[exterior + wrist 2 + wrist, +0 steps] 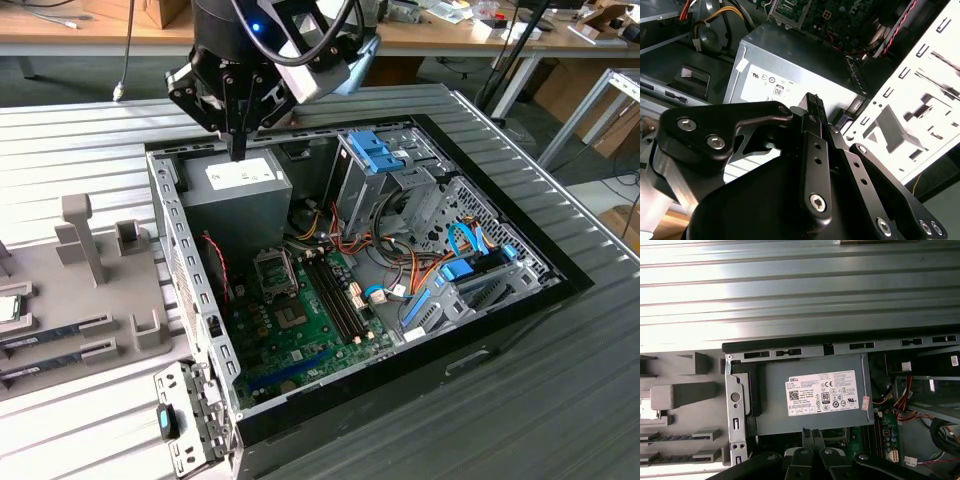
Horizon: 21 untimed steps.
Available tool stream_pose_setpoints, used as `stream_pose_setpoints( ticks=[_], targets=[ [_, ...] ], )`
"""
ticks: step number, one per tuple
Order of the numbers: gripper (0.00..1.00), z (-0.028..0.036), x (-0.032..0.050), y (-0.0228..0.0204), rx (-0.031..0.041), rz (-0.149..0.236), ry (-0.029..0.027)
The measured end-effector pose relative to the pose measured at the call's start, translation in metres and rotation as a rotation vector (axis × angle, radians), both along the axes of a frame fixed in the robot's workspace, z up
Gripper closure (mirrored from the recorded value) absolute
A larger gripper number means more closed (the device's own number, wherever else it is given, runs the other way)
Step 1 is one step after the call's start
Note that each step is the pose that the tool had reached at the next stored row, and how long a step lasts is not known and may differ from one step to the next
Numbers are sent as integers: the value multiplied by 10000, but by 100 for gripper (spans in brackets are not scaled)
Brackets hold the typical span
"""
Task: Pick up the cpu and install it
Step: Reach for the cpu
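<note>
The cpu, a small silvery square chip, lies on the grey holder tray at the exterior view's far left edge, partly cut off. My gripper hangs well to the right of it, over the grey power-supply box in the back corner of the open computer case. Both wrist views show the black fingers pressed together above the box's white label, gripper and gripper, with nothing seen between them. The motherboard's metal-framed socket sits in front of the power supply.
Long dark memory sticks lie in the tray's slots, and grey upright posts stand on it. Blue drive cages and bundled cables crowd the case's right side. A ribbed metal table surrounds the case.
</note>
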<state>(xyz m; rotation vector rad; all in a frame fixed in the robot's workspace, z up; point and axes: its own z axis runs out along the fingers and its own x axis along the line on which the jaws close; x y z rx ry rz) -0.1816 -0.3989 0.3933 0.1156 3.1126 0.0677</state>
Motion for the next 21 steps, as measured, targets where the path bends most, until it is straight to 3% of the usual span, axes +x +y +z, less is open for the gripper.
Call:
stream_pose_setpoints(
  ticks=[21],
  targets=[
    [89,0,-165,0,0,1,0]
  ],
)
